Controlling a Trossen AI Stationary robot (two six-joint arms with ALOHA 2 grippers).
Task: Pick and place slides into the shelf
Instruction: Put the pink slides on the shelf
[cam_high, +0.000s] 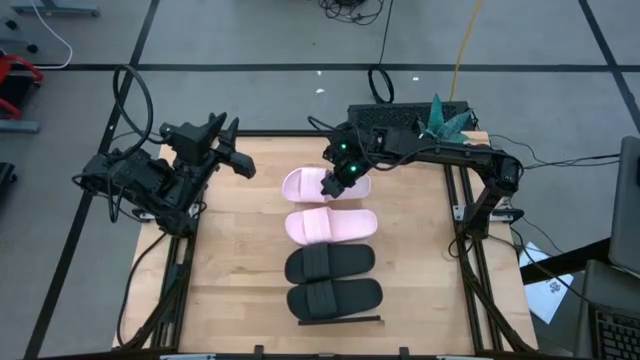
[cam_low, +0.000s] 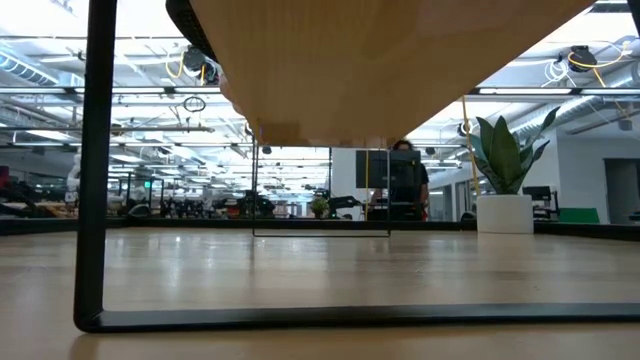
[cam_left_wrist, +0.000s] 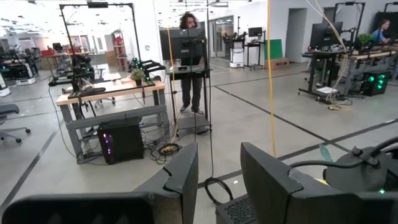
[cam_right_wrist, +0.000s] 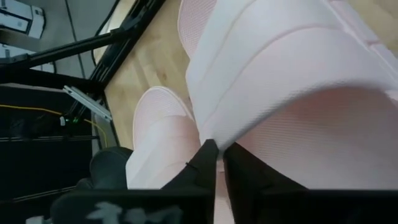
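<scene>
Four slides lie in a row on the shelf (cam_high: 340, 320), whose light planks and thin dark frame also fill the low view (cam_low: 400, 60). From the near end they are two black slides (cam_high: 334, 298) (cam_high: 330, 263), then a pink slide (cam_high: 331, 225), then a second pink slide (cam_high: 300, 186) at the far end. My right gripper (cam_high: 335, 184) is down on that far pink slide and shut on it. My left gripper (cam_high: 236, 152) hangs open above the table's far left part, away from the slides. My right gripper (cam_right_wrist: 219, 167) pinches the far pink slide at its wide strap (cam_right_wrist: 273, 124), near the middle of the slide. A thin pink edge sits between the two fingertips (cam_right_wrist: 205, 163). The fingers come from above, slanting in from the table's right. Whether the slide rests on the shelf, I cannot tell.
A potted plant (cam_low: 503, 180) and dark boxes (cam_high: 410, 118) stand at the table's far edge behind the right arm. Bare wood (cam_high: 230, 260) lies left of the row and more (cam_high: 420, 260) right of it. A person (cam_left_wrist: 189, 56) stands in the room beyond.
</scene>
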